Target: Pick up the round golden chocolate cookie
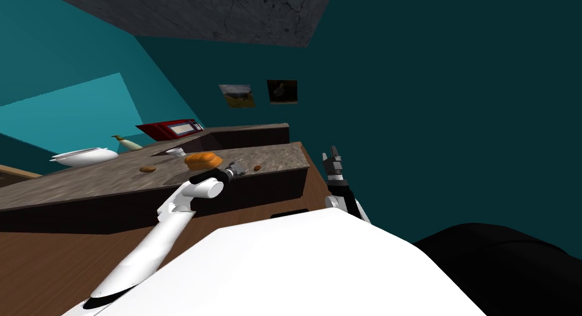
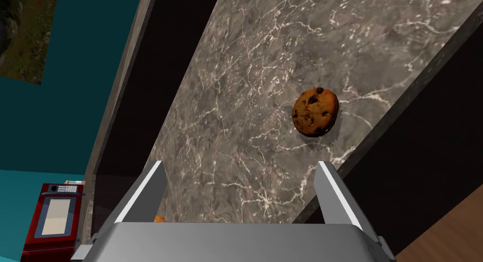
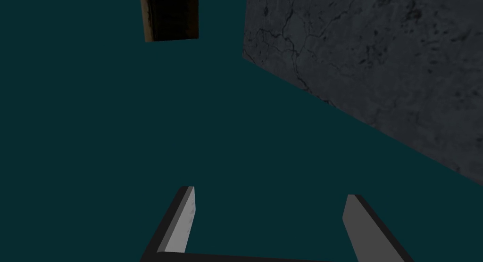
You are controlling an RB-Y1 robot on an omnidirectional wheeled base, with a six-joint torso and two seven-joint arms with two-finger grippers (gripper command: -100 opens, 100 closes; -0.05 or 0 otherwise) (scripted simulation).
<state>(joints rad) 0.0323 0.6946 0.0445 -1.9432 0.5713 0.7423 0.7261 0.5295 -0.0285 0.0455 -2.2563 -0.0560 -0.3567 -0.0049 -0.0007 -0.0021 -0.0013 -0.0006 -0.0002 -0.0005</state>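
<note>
Left gripper [image 2: 240,164], fingers apart & empty, hovered over veined grey-brown marble counter [image 2: 245,85] just short of round golden-brown choc-chip cookie [image 2: 315,112], likely to straddle it; right gripper [image 3: 269,191] idled open.

Left arm [image 1: 170,216], running from the lower left toward frame centre in the head view: smooth white rounded casings, tapering along the limb, with a black band at the joint ahead of the wrist. Left gripper [image 1: 241,169]: small, grey and dark. From its own wrist camera, the left fingers [image 2: 141,193] are thin, flat, light grey blades with a bright white edge, set on a grey box shading darker toward its sides. Right arm [image 1: 333,202], right of centre: white shells, dark joints. Right gripper [image 1: 331,153]: dark, boxy body. Right fingers [image 3: 181,221]: grey blades with black flanks.
</note>
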